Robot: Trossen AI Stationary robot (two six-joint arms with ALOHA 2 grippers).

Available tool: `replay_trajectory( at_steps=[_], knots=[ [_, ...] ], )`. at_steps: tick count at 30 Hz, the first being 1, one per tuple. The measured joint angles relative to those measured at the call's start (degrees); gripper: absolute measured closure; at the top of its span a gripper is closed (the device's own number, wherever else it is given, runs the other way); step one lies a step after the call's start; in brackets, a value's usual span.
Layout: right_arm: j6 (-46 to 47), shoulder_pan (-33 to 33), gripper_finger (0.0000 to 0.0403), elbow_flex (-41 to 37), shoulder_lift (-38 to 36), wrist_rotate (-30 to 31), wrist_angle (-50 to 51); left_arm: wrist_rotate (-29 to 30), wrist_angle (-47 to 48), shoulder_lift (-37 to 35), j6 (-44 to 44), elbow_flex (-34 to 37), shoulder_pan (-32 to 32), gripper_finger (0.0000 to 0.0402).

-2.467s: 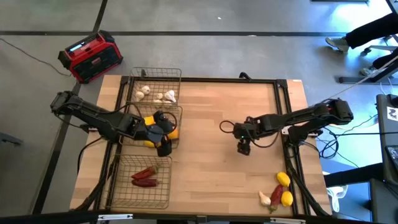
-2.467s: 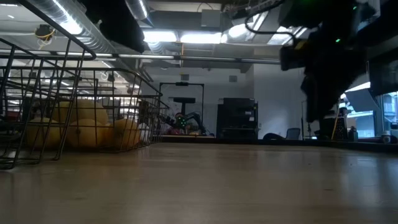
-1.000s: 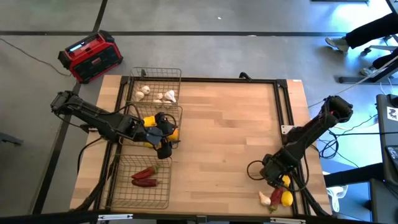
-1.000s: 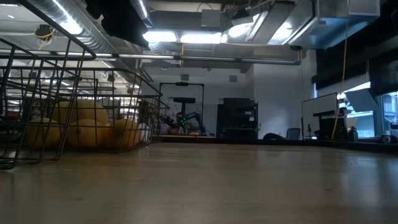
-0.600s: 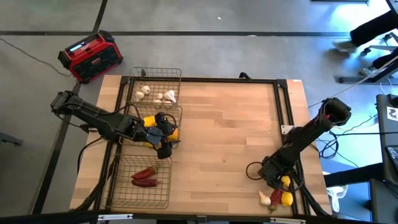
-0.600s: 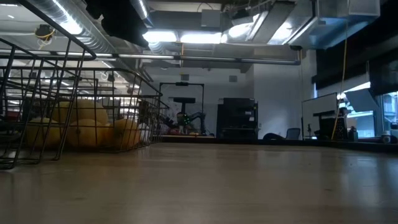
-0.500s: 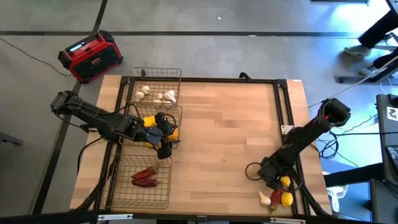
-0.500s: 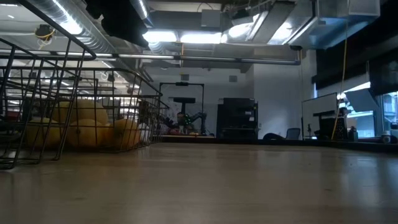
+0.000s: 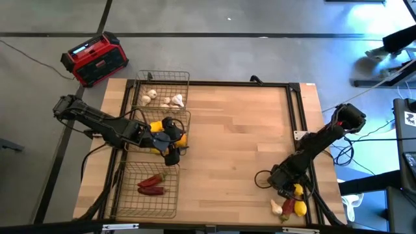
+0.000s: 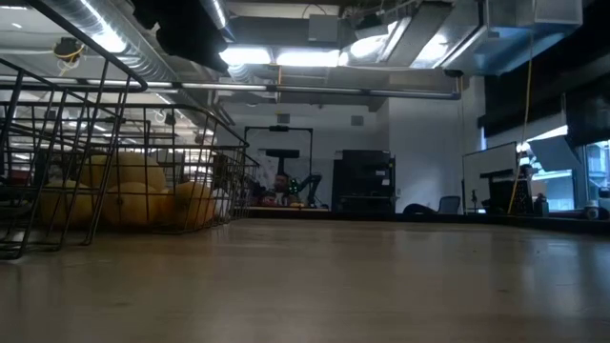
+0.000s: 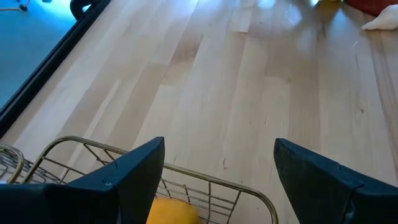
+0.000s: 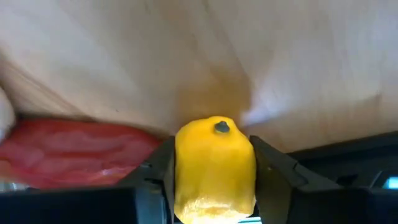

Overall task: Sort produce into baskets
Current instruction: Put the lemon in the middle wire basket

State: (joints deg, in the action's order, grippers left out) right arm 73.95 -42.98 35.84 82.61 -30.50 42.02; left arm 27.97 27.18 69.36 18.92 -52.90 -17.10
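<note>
Loose produce lies near the table's near right corner: a lemon (image 9: 298, 190), a second lemon (image 9: 299, 208), a red chili (image 9: 288, 204) and a garlic bulb (image 9: 277, 208). My right gripper (image 9: 290, 188) is down over this pile, shut on the first lemon (image 12: 214, 174), with the chili (image 12: 74, 152) lying beside it. Three wire baskets stand along the left side: garlic in the far one (image 9: 164, 78), lemons in the middle one (image 9: 188, 127), chilies in the near one (image 9: 130, 205). My left gripper (image 11: 214, 180) hangs open over the middle basket's rim. My right gripper pinches the lemon's two long sides (image 12: 181, 168) between its two fingers (image 12: 267, 165). The fingers slant down from above and lie along the lemon, whose dark-tipped end (image 12: 221, 127) points away from the wrist. The lemon lies on the table beside the chili.
A red-and-black box (image 9: 95, 58) sits on the floor beyond the far left corner. The table's middle is bare wood (image 9: 240, 130). In the low view the lemon basket (image 10: 124, 200) fills the left side. The table's right frame rail (image 9: 305, 162) runs next to the pile.
My right arm has moved toward the table's near right corner and come down over the produce pile. The pile and the baskets lie as before.
</note>
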Motion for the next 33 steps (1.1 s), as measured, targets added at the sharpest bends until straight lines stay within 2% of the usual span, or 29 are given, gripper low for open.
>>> replay_trajectory(
  at_steps=[4, 9, 14, 19, 23, 28, 33],
  knots=[
    [-4.72, 2.96, 0.0257, 2.50, 0.00, 4.20, 1.46, 0.00, -1.17, 0.00, -1.14, 0.00, 0.00, 0.0102],
    [-14.01, 7.90, 0.0250, 6.74, 0.00, 12.43, 6.01, -0.02, -2.81, 0.00, -2.33, 0.00, 0.00, 0.0102],
    [-25.19, 13.47, 0.0249, 10.66, 0.00, 23.18, 7.89, 0.00, -4.88, 0.00, -2.62, 0.00, 0.00, 0.0102],
    [-35.19, 18.41, 0.0249, 14.06, 0.00, 37.73, 6.47, 0.00, -6.09, 0.00, -2.57, 0.00, 0.00, 0.0102],
    [-41.93, 21.32, 0.0249, 15.76, 0.00, 44.08, 1.97, -0.02, -7.89, 0.00, -3.12, 0.00, 0.00, 0.0102],
    [-50.08, 24.24, 0.0249, 16.19, 0.00, 47.90, -7.99, -0.02, -9.46, 0.01, -3.27, 0.00, 0.00, 0.0102],
    [-59.09, 25.07, 0.0248, 16.19, 0.00, 57.42, -20.04, -0.02, -11.17, 1.92, -3.99, 0.00, 0.02, 0.0102]
  ],
)
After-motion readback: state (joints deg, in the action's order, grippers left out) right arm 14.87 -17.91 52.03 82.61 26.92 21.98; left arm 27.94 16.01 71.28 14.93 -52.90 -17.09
